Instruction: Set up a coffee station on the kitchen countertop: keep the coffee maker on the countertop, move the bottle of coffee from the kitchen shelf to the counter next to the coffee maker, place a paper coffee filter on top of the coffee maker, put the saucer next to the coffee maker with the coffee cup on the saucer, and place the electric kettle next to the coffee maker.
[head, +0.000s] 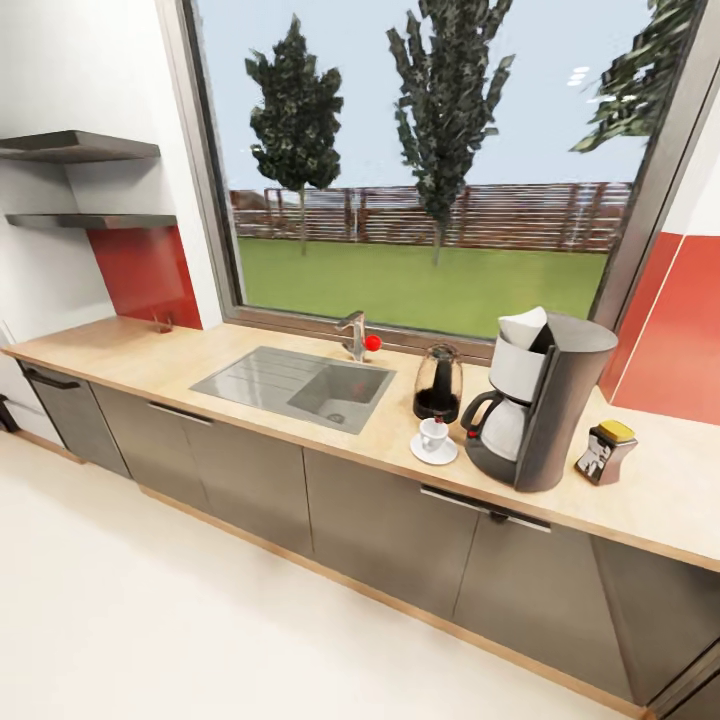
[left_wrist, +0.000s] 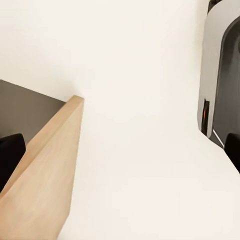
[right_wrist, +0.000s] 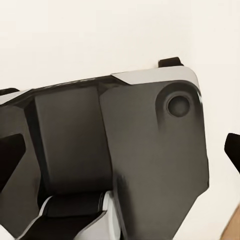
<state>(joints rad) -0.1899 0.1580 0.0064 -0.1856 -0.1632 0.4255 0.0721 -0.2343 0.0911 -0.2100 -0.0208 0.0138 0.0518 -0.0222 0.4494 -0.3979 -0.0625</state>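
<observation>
Jaws are open on both grippers. At right of the head view, on the countertop (head: 200, 375), the coffee maker (head: 540, 405) carries the paper coffee filter (head: 524, 327); left of it sit the electric kettle (head: 438, 384) and the coffee cup (head: 434, 434) on the saucer (head: 434, 451); the bottle of coffee (head: 606, 452) stands right.

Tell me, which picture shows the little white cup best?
The head view: the coffee cup sits whole on its saucer, beside the coffee maker. The wrist views give no look at it; they face pale floor and robot parts.
</observation>
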